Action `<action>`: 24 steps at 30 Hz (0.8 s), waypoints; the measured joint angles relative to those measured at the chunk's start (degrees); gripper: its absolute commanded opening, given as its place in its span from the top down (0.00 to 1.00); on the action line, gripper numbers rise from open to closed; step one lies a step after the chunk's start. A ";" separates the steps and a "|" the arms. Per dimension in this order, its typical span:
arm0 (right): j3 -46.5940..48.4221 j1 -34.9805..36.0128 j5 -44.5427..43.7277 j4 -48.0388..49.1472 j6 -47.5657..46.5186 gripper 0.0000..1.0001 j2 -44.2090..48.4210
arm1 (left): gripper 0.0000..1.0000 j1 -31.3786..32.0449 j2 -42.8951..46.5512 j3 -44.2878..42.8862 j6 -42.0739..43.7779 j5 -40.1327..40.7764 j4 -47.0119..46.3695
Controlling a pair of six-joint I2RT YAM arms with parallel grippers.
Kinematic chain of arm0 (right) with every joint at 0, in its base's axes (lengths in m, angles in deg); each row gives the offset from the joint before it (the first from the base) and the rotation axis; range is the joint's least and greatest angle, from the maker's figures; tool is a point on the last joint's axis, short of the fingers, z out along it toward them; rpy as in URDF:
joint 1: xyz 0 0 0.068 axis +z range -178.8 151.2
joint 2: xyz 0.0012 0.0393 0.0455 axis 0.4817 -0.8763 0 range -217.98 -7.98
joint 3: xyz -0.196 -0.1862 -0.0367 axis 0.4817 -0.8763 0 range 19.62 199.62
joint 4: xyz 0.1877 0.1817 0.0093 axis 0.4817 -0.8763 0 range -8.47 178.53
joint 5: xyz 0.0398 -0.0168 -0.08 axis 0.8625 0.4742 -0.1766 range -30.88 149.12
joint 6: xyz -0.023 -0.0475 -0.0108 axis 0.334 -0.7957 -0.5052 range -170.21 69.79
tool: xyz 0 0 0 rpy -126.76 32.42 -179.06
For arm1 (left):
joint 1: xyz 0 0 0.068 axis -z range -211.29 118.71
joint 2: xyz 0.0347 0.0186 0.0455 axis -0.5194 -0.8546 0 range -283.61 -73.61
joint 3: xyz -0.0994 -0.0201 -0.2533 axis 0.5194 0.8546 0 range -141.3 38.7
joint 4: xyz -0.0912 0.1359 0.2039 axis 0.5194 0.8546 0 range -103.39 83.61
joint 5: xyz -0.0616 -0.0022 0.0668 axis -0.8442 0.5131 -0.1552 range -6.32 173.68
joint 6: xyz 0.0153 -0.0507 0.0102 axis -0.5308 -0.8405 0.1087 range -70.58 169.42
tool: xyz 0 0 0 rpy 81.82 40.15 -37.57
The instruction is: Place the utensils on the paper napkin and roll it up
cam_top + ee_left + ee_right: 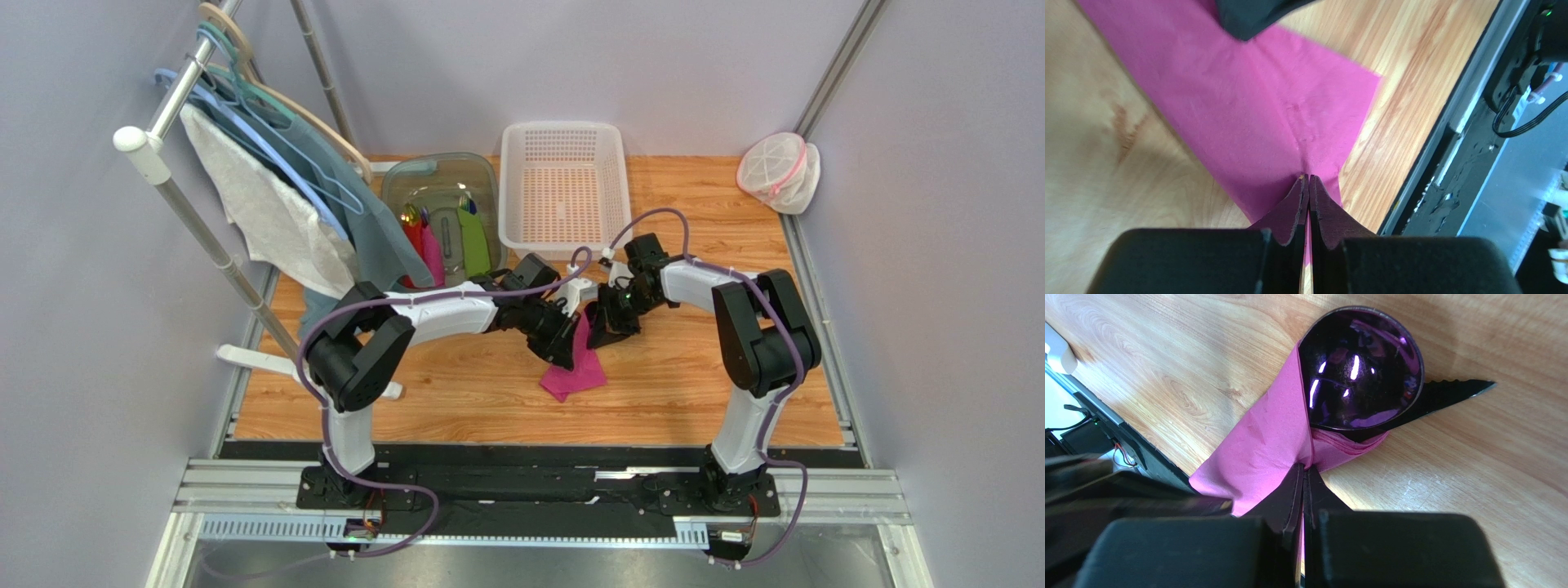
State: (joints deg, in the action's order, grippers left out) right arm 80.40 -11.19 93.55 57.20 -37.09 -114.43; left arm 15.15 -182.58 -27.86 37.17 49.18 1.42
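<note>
The magenta paper napkin (574,371) lies mid-table, folded over the utensils. In the right wrist view the napkin (1260,453) wraps the handles. The dark purple spoon (1359,369) shows its bowl past the fold, and the black knife (1450,392) shows its serrated tip beside it. My right gripper (1303,470) is shut on a napkin fold just below the spoon bowl. My left gripper (1309,177) is shut on the napkin (1247,110) near its edge. In the top view both grippers, left (567,337) and right (610,321), meet over the napkin's upper end.
A white basket (566,184) stands at the back. A grey bin (442,221) beside it holds chunky green, pink and red items. Cloths on hangers (264,184) hang at the left. A white mesh bag (778,169) sits at the back right. The table's black front rail (1468,92) is close.
</note>
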 measured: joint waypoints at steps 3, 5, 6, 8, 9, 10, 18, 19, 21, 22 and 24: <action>0.00 0.17 -0.17 -0.02 -0.15 1.00 0.04 | 0.95 -0.46 -1.57 1.75 -0.81 -2.03 -1.86; 0.00 0.28 -0.37 0.02 -0.35 1.00 0.13 | 0.96 -0.98 -1.92 2.14 -1.42 -3.52 -2.89; 0.00 0.28 -0.44 0.02 -0.42 0.99 0.15 | 0.96 -1.27 -2.03 2.54 -1.77 -4.24 -3.65; 0.00 0.39 -0.66 -0.02 -0.63 0.95 0.31 | 0.96 -1.88 -2.29 3.19 -2.64 -5.64 -4.96; 0.02 0.39 -1.07 -0.15 -0.81 0.93 0.48 | 0.96 -2.10 -2.43 3.45 -3.04 -6.25 -5.57; 0.04 0.44 -1.49 -0.24 -0.94 0.89 0.70 | 0.96 -2.29 -2.56 3.58 -3.43 -6.73 -5.92; 0.79 0.85 -4.46 -5.03 -2.29 0.85 8.68 | 0.96 -2.84 -3.52 4.02 -5.16 -8.72 -7.91; 0.98 0.85 -4.35 -5.27 -2.34 0.85 10.38 | 0.96 -2.95 -3.58 4.02 -5.29 -8.83 -8.02; 1.27 0.87 -3.67 -5.40 -2.21 0.85 13.14 | 0.96 -2.99 -3.74 4.02 -5.57 -9.05 -8.15; 1.38 0.92 -2.99 -5.31 -2.03 0.86 14.27 | 0.96 -3.04 -3.78 4.00 -5.70 -9.16 -8.24; 1.44 1.27 -1.97 -4.98 -1.53 0.86 14.86 | 0.96 -3.08 -3.91 4.00 -5.95 -9.31 -8.35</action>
State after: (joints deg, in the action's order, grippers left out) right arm 81.84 -9.93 91.59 52.21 -38.62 -99.57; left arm 12.06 -186.49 -23.86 31.22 39.87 -6.93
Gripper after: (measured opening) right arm 0.144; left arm 0.042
